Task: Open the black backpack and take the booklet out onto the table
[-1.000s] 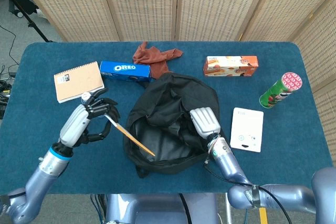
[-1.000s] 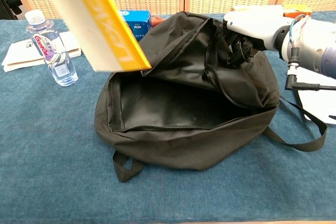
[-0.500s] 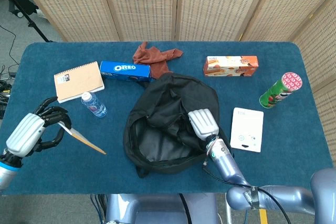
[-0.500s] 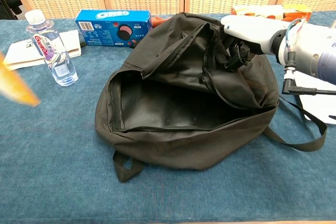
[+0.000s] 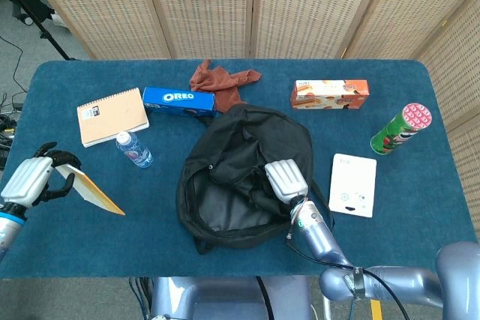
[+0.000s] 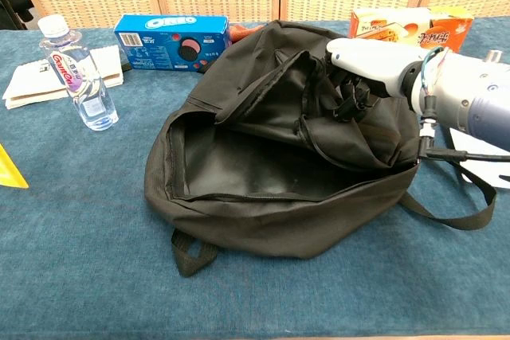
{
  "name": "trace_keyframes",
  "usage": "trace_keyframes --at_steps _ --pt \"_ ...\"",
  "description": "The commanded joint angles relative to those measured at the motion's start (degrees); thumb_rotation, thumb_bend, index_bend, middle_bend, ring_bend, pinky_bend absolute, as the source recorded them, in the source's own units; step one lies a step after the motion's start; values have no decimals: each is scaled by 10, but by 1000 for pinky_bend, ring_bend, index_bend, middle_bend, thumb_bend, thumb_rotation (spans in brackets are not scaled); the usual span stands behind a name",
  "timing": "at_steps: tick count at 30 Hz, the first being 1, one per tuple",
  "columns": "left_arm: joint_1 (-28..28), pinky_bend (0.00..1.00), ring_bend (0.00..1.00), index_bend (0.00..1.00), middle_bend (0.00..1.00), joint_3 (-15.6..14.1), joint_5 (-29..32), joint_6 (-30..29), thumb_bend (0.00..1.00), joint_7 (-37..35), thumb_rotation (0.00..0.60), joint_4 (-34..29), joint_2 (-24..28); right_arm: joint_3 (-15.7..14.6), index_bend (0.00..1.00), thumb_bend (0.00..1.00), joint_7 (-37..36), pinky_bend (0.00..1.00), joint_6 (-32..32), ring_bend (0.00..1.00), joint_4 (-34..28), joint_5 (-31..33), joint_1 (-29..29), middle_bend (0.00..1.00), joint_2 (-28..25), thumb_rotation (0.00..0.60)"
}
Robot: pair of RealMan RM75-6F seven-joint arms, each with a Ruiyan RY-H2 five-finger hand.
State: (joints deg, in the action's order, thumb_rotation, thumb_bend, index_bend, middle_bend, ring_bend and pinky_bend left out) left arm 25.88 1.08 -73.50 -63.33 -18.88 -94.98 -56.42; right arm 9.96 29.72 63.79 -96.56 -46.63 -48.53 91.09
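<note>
The black backpack [image 5: 241, 170] lies open at mid-table, its dark inside [image 6: 255, 169] showing. My right hand [image 5: 284, 180] holds up the bag's top flap [image 6: 343, 105] on the right side of the opening. My left hand [image 5: 30, 179] is at the table's far left edge and grips the thin yellow booklet [image 5: 94, 191], which slants down to the right over the blue cloth. In the chest view only a yellow corner of the booklet [image 6: 9, 171] shows at the left border; the left hand is out of that frame.
A water bottle [image 5: 133, 148] and a spiral notebook [image 5: 112, 116] lie near the booklet. Behind the bag are an Oreo box [image 5: 178, 100] and a brown cloth [image 5: 221, 79]. An orange box [image 5: 329, 94], a green can [image 5: 400, 129] and a white device [image 5: 353, 184] sit to the right.
My left hand has carried the booklet out of the backpack, leftward to the table's left edge and lower. The right hand has lowered slightly with the flap.
</note>
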Motion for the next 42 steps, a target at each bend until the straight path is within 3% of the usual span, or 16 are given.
trace_keyframes --at_steps 1,3,5,6,9,14,17,23,27,34,42 --pt "23 46 0 341 0 42 84 43 411 45 600 47 -72 -2 615 563 -15 597 -13 611 -2 -15 4 559 -7 600" --pt "23 10 0 154 0 51 87 39 367 46 600 48 -77 -7 416 360 -28 574 -33 451 -10 -22 6 374 -18 600" --pt "21 0 0 34 0 61 82 26 340 41 600 47 -83 -9 195 111 -37 463 -49 203 -24 -26 7 135 -34 600" --pt "19 0 0 8 0 64 79 22 327 37 600 48 -84 -9 145 45 -38 399 -53 111 -29 -28 7 58 -39 600" --pt "13 0 0 0 0 71 69 8 307 28 600 47 -85 -14 102 0 -39 302 -57 8 -47 -43 10 0 -55 600" --pt "3 0 0 0 0 82 62 -19 289 39 600 46 -86 -27 74 0 -42 236 -50 0 -82 -96 20 0 -88 600" --pt "-3 0 0 0 0 91 61 -41 287 52 600 45 -88 -43 74 0 -63 237 -32 0 -84 -178 38 0 -123 600" --pt "-22 0 0 0 0 92 44 -88 297 91 600 29 -90 -76 74 0 -111 236 6 0 -20 -317 69 0 -176 600" --pt "-45 0 0 0 0 87 33 -126 312 115 600 1 -84 -99 74 0 -120 236 64 0 36 -397 101 0 -218 600" --pt "-85 0 0 0 0 68 9 -171 323 138 600 -44 -73 -120 74 0 -186 236 150 0 97 -439 170 0 -248 600" --pt "-126 0 0 0 0 21 -23 -192 330 164 600 -64 -94 -127 74 0 -254 218 224 0 137 -426 253 0 -229 600"
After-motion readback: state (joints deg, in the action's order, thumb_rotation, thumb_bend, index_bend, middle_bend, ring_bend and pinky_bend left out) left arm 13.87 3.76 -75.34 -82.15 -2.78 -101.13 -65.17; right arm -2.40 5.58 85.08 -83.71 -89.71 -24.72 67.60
